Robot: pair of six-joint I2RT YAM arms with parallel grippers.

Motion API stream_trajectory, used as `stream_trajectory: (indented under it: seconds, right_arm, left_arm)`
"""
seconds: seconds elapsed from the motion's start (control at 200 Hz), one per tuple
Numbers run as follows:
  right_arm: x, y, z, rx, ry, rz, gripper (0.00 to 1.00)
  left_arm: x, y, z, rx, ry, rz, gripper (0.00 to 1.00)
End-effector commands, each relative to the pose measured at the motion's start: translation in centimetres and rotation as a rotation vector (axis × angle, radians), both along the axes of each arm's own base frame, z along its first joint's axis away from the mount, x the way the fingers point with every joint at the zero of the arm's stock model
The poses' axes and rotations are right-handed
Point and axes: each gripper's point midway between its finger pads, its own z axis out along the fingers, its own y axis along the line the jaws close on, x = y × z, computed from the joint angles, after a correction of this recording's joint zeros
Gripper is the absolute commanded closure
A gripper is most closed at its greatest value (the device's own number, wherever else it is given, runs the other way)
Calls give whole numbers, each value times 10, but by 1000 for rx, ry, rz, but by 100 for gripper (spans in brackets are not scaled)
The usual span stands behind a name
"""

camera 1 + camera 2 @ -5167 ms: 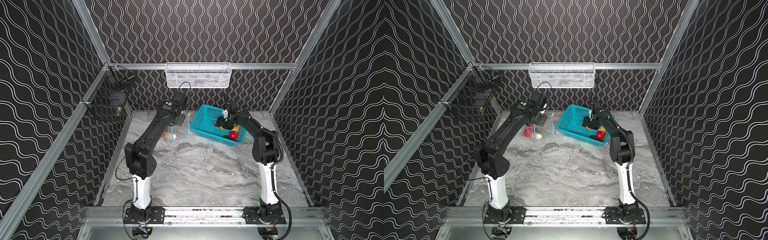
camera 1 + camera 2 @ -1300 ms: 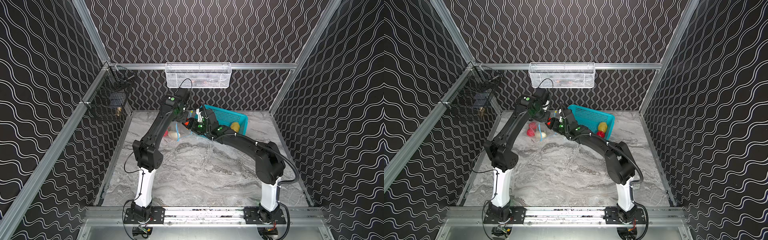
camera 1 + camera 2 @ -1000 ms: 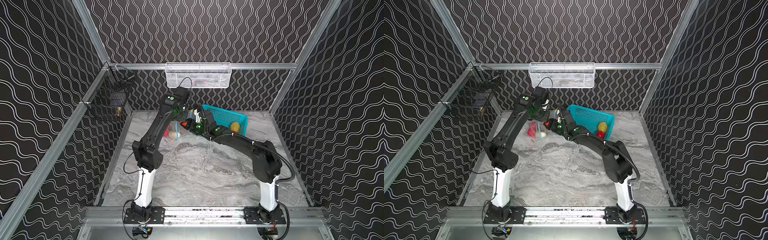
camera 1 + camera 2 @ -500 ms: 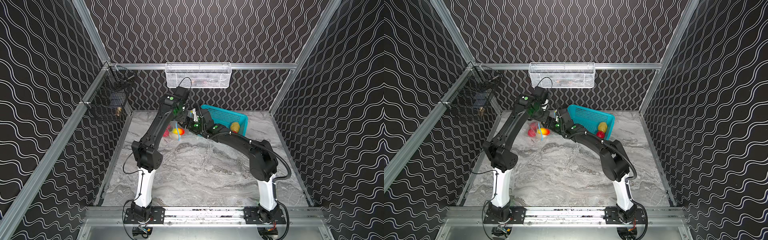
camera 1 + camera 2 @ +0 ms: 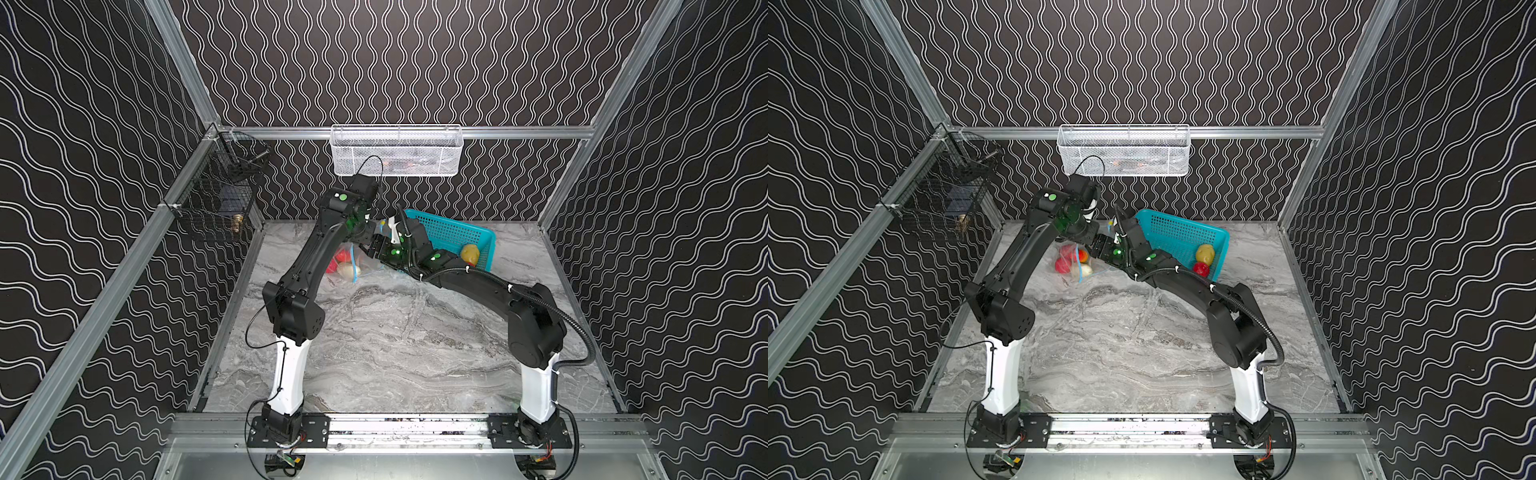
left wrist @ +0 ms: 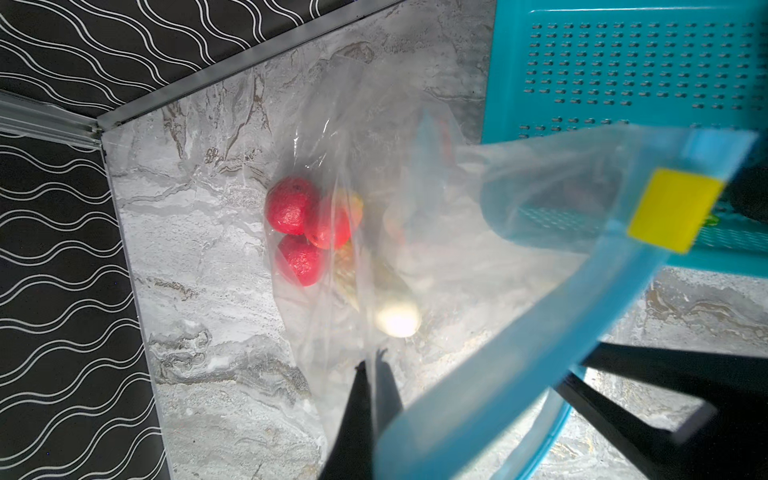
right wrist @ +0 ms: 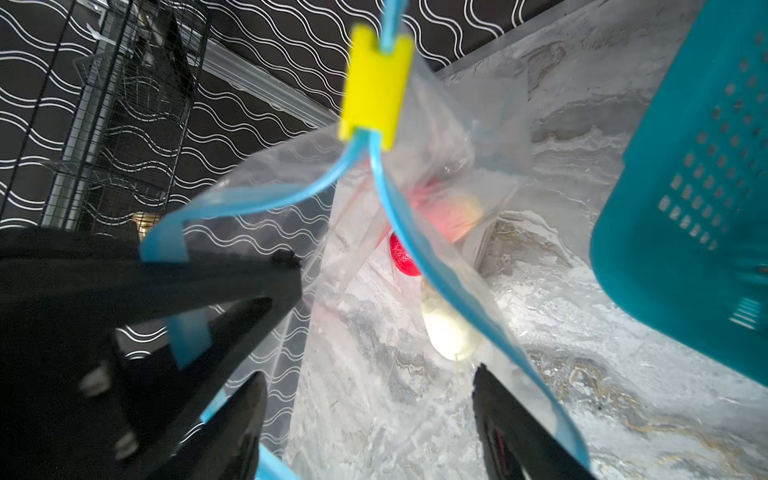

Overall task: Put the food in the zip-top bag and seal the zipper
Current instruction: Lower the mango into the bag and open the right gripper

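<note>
The clear zip-top bag [image 5: 358, 266] [image 5: 1077, 268] hangs at the back left, its mouth held up. My left gripper [image 6: 370, 366] is shut on the bag's rim at the light blue zipper [image 6: 498, 374] [image 7: 415, 249]. The yellow slider [image 6: 675, 216] [image 7: 376, 87] sits at one end. Inside lie food pieces: red round ones [image 6: 291, 205] [image 7: 403, 253] and a white one [image 6: 397, 320] [image 7: 446, 332]. My right gripper [image 7: 370, 378] [image 5: 1096, 245] is open at the bag's mouth with nothing between its fingers. A yellow-brown potato [image 5: 470, 252] [image 5: 1205, 252] and a red piece [image 5: 1201, 268] lie in the basket.
The teal perforated basket [image 5: 453, 232] [image 5: 1183, 232] stands tilted right beside the bag. A white wire basket [image 5: 395, 151] hangs on the back wall, a black wire rack [image 5: 216, 203] on the left wall. Both arms cross near the back middle.
My right gripper brought a red-orange piece from the basket to the bag's mouth and opened; the piece now lies inside the bag. The left gripper kept its hold on the rim.
</note>
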Motion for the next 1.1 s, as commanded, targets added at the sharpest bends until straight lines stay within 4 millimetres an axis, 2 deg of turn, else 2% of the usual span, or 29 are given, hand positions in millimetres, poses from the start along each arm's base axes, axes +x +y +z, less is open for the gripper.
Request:
stream_trajectory:
  seconds: [0.0,0.29,0.385,0.405,0.47,0.5,0.786,0.956,1.021,1.036,1.096]
  right_arm:
    - [0,-2,18,25,-56,-8,22]
    - [-4,-14,29,-22,-77,-31,19]
    - [-4,-18,24,-41,-80,-43,11]
    - [-7,-21,40,-24,-102,-50,9]
    - [-7,-25,42,-29,-110,-60,6]
    - [-7,-26,43,-33,-112,-63,1]
    - [-6,-35,49,-75,-128,-89,1]
    - [7,-63,38,-213,-53,-251,1]
    - [9,-68,46,-233,-31,-284,1]
    - [12,-67,34,-255,-9,-290,1]
    - [15,-71,32,-286,11,-316,1]
  left_arm:
    - [2,1,4,2,-21,6,100]
    - [1,0,-2,1,-3,0,100]
    - [2,3,-2,17,-4,2,100]
    - [2,3,-2,20,-5,2,100]
    - [1,3,-2,19,-8,3,100]
    - [1,3,-1,14,-8,2,100]
    - [-1,3,-2,14,-2,1,100]
    - [-2,5,-3,11,-4,9,100]
    - [-4,4,-6,10,3,9,100]
    - [-4,4,-6,8,3,10,100]
    - [-5,4,-8,6,12,9,100]
